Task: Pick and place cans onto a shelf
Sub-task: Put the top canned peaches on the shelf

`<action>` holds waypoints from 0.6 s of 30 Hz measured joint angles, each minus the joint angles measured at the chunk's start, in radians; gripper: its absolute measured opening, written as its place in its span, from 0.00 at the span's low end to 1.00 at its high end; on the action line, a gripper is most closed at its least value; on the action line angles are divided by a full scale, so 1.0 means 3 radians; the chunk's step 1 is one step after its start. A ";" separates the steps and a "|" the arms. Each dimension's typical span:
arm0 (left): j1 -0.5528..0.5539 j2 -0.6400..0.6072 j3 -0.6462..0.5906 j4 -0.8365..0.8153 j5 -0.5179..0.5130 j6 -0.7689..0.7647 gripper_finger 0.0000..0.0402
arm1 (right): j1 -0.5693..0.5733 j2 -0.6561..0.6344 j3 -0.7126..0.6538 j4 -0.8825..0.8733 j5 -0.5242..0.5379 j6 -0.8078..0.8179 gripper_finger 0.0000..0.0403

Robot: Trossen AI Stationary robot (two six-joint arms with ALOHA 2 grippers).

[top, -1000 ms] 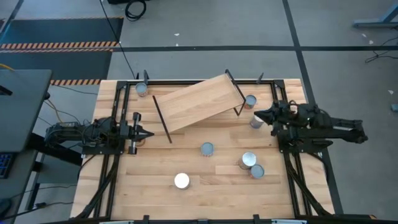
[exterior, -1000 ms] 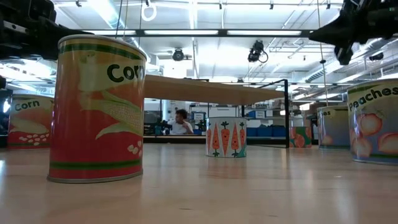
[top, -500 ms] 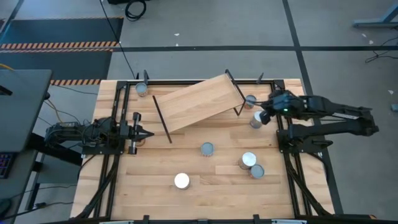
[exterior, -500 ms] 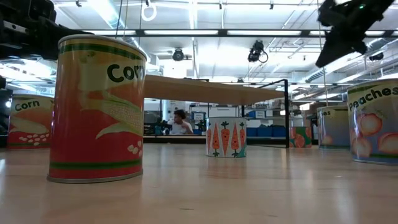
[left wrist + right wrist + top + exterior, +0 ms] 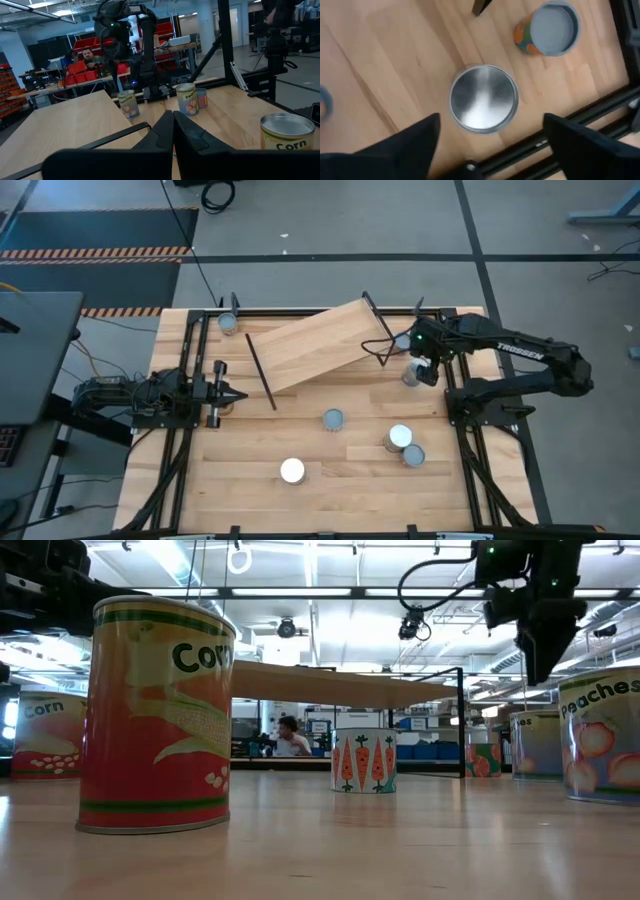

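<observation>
- Right end effector (image 5: 425, 368): positioned above a silver-topped can (image 5: 483, 98) at the desk's (image 5: 340, 480) right side, at 4 o'clock from the shelf's (image 5: 315, 345) right legs. Fingers (image 5: 410, 145) spread apart, one on each side of the can in the right wrist view, not touching it.
- Orange-sided can (image 5: 547, 28): just beside the silver-topped can, nearer the desk's far edge.
- Shelf: lies skewed across the far half of the desk, no cans on its board.
- Remaining cans: one at the far-left corner (image 5: 229, 323); one at centre (image 5: 333, 419); two touching at 4 o'clock from centre (image 5: 399, 438); one white-topped near the front edge (image 5: 292, 471).
- Left end effector (image 5: 232, 393): at the desk's left edge, fingers (image 5: 165, 135) together, gripping nothing.
</observation>
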 joint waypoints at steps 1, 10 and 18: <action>0.0000 0.0000 0.0000 0.0000 0.0000 0.0000 0.03 | -0.0046 0.0017 0.0000 0.0013 0.0000 -0.0115 0.97; 0.0000 0.0000 0.0000 0.0000 0.0000 0.0000 0.03 | -0.0404 0.0252 -0.0001 0.0188 -0.0206 -0.0861 0.97; 0.0001 0.0000 0.0000 0.0000 0.0000 0.0000 0.03 | -0.0490 0.0367 -0.0002 0.0254 -0.0435 -0.1033 0.99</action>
